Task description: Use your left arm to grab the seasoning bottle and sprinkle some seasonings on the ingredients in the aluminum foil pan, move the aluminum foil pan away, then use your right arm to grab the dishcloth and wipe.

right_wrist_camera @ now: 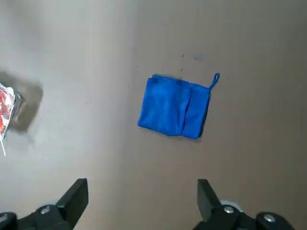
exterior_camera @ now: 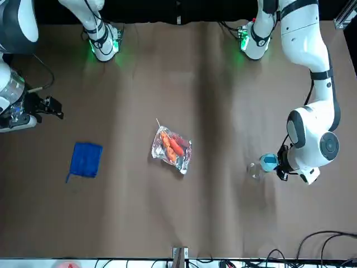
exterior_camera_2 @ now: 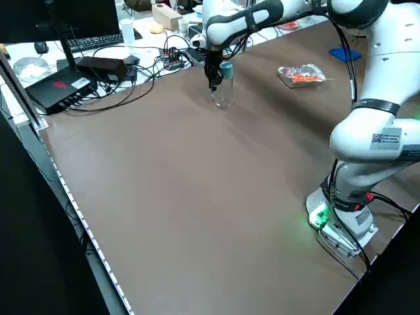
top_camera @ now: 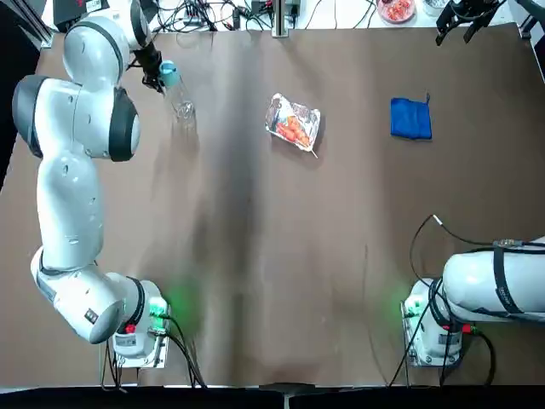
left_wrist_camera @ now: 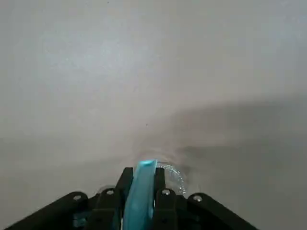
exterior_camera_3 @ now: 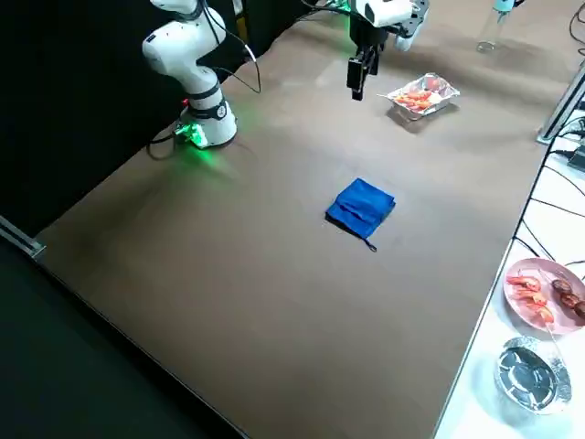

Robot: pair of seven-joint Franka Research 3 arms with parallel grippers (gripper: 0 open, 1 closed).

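Clock: as in the top view, 12 pointing from the robot's bases across the table.
Left gripper (left_wrist_camera: 142, 177): clenched on the light blue cap (left_wrist_camera: 140, 191) of the seasoning bottle, a finger at either side; at the table's 11 o'clock.
Seasoning bottle (exterior_camera_2: 224, 93): slim, clear plastic, cap up and body hanging below the grip, roughly upright; whether its base touches the table, I cannot tell.
Aluminum foil pan (top_camera: 278, 126): on the table, well apart from the bottle, between 3 and 4 o'clock from it; crinkled, silvery, roughly rectangular.
Ingredients (top_camera: 294, 130): orange-red pieces lying in the pan; a thin pale skewer stick (exterior_camera: 158, 121) pokes out over its rim toward 5 o'clock.
Dishcloth (right_wrist_camera: 171, 104): bright blue, folded, flat on the table at 3 o'clock from the pan, well apart; its small hanging loop (right_wrist_camera: 216, 79) points between 1 and 2 o'clock.
Right gripper (right_wrist_camera: 143, 196): released, fingers spread wide with nothing between them; raised above the table at 1 o'clock from the dishcloth.
Pink plate (exterior_camera_3: 517, 317): beyond the table's far edge, near 12 o'clock from the dishcloth; holds orange-red shrimp (exterior_camera_3: 530, 294) and dark brown pieces (exterior_camera_3: 567, 293).
Foil bowl (exterior_camera_3: 533, 377): just beside the plate, at its 3 o'clock.
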